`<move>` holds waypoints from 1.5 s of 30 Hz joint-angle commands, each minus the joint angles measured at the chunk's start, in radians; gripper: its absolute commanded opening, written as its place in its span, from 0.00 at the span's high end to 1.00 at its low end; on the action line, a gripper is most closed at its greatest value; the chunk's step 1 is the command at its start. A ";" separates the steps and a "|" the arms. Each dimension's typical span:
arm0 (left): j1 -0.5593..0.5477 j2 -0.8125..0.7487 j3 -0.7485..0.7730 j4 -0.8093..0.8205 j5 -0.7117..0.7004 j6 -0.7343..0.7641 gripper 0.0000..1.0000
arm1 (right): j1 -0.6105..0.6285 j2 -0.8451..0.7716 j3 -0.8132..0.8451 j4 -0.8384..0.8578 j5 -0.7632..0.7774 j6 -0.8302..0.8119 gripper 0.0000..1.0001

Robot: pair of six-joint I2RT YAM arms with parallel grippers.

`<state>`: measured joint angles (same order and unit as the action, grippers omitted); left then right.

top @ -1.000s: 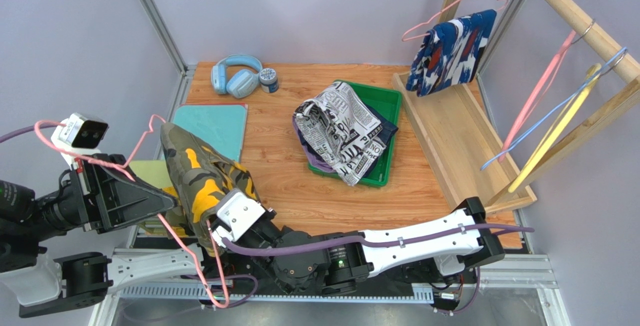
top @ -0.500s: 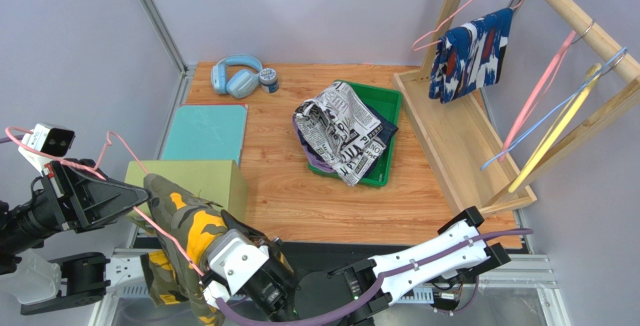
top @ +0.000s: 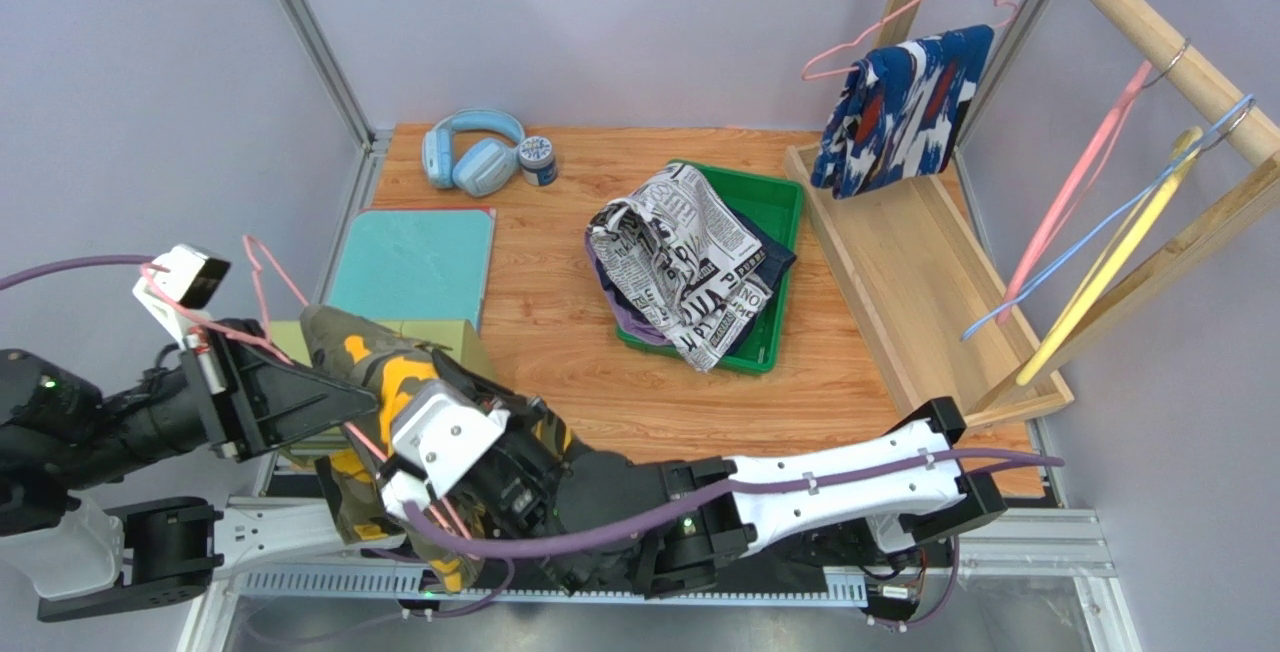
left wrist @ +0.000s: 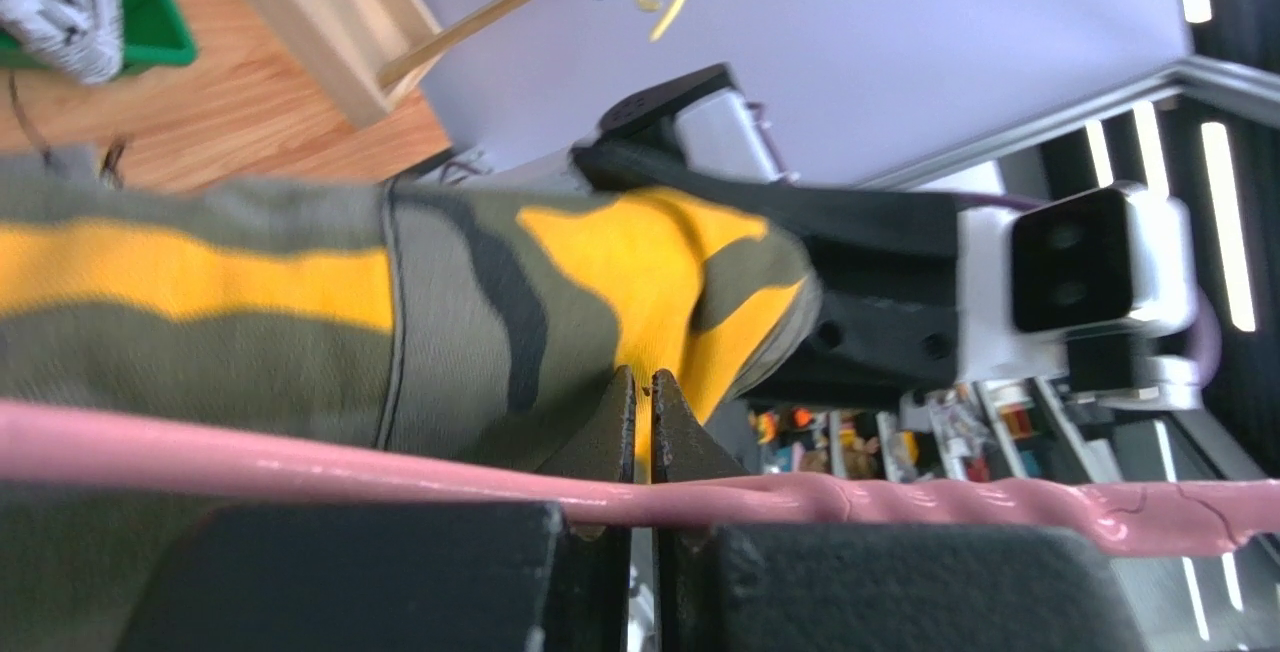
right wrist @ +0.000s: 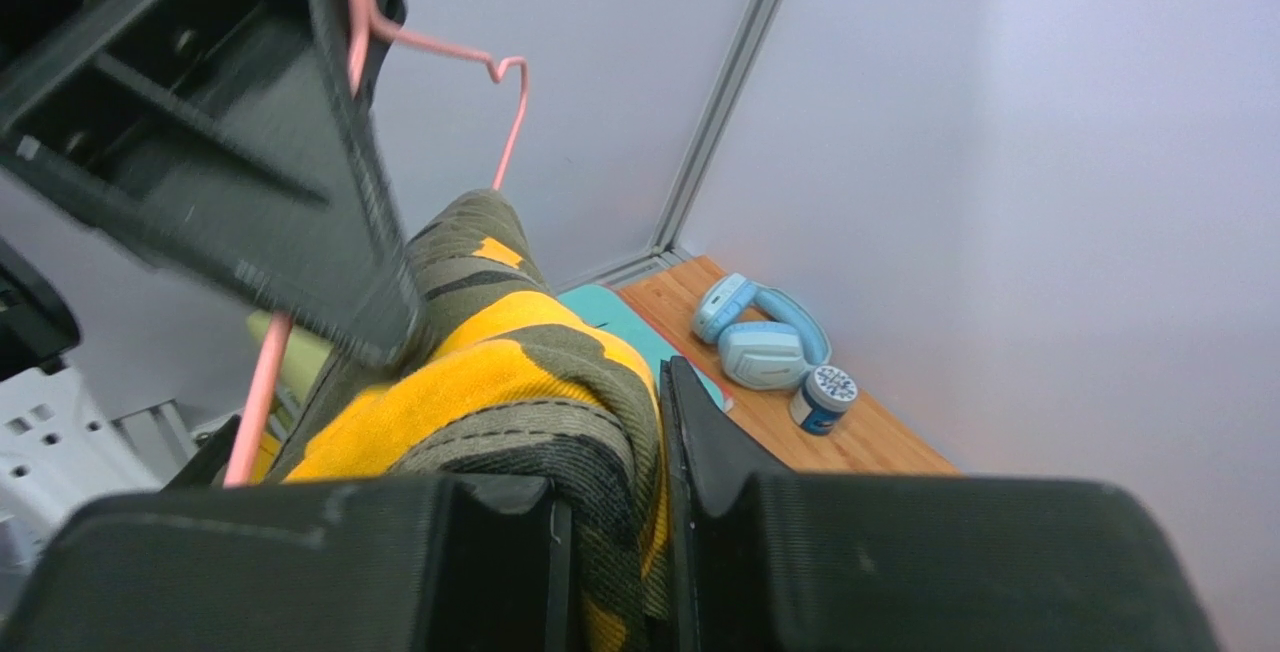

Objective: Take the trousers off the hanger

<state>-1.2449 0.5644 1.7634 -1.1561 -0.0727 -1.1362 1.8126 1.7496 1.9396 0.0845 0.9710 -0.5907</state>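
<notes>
The yellow-olive camouflage trousers [top: 368,375] hang over a pink hanger [top: 271,270] at the near left. My left gripper [top: 346,394] is shut on the hanger's wire [left wrist: 902,505], with the camouflage cloth [left wrist: 301,307] just beyond its fingertips. My right gripper [top: 398,450] is shut on a fold of the same trousers [right wrist: 511,382], and cloth fills the gap between its fingers. The hanger's hook [right wrist: 508,120] sticks up behind the left gripper's finger [right wrist: 323,217]. Newsprint trousers [top: 676,255] lie on a pile in the green tray [top: 784,195]. A blue-white-red pair [top: 902,112] hangs on the rack.
A wooden rack [top: 917,292] stands at the right with bare pink, blue and yellow hangers [top: 1104,255] on its rail. Blue headphones [top: 473,150] and a small jar [top: 538,160] sit at the back. A teal mat [top: 413,262] and an olive box [top: 443,334] lie near the left arm.
The left gripper moved left with the hanger, then back right; the right one dipped toward the near edge with the camouflage trousers, then came back up and slightly left. The printed pair on the rack swung right and back.
</notes>
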 commanded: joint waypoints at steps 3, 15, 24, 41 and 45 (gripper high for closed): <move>-0.008 -0.017 -0.085 -0.085 -0.019 0.055 1.00 | -0.050 -0.186 0.042 0.150 -0.072 -0.052 1.00; -0.007 -0.089 -0.143 -0.159 -0.088 0.050 1.00 | -0.053 -0.225 0.107 0.210 -0.097 -0.155 1.00; -0.007 -0.141 -0.185 -0.123 -0.082 0.036 1.00 | -0.110 -0.225 0.173 0.227 -0.084 -0.293 1.00; -0.007 -0.121 -0.189 -0.041 -0.065 0.076 1.00 | -0.397 -0.370 0.053 0.057 -0.097 -0.192 1.00; -0.007 -0.077 -0.196 0.044 -0.042 0.101 1.00 | -0.398 -0.458 -0.066 -0.167 -0.227 -0.012 1.00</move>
<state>-1.2488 0.4229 1.5715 -1.2297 -0.1497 -1.0870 1.4097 1.3800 1.9358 0.0761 0.8986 -0.7650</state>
